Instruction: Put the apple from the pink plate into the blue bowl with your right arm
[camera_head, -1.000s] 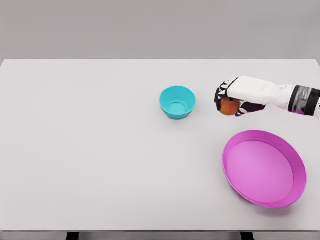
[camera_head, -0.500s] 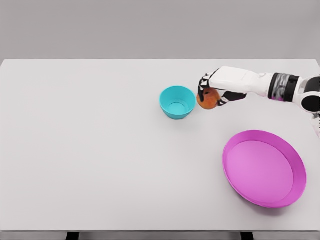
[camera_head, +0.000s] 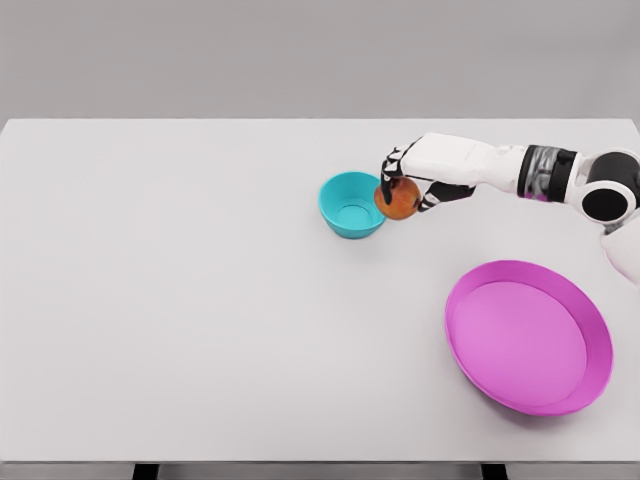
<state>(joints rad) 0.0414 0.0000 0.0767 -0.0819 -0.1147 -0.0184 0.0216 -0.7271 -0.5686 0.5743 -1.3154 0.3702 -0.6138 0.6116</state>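
The right hand (camera_head: 408, 180) was clenched around the round orange-red apple (camera_head: 398, 198), which hung at the small blue plastic bowl's (camera_head: 353, 204) three o'clock rim. Best to carry it toward nine o'clock until centred, then release low.

A pale grey tabletop (camera_head: 200, 300) fills most of the view, its far edge running straight across. Behind it stands a plain grey wall (camera_head: 300, 50). Two dark table legs (camera_head: 146, 471) show under the near edge.
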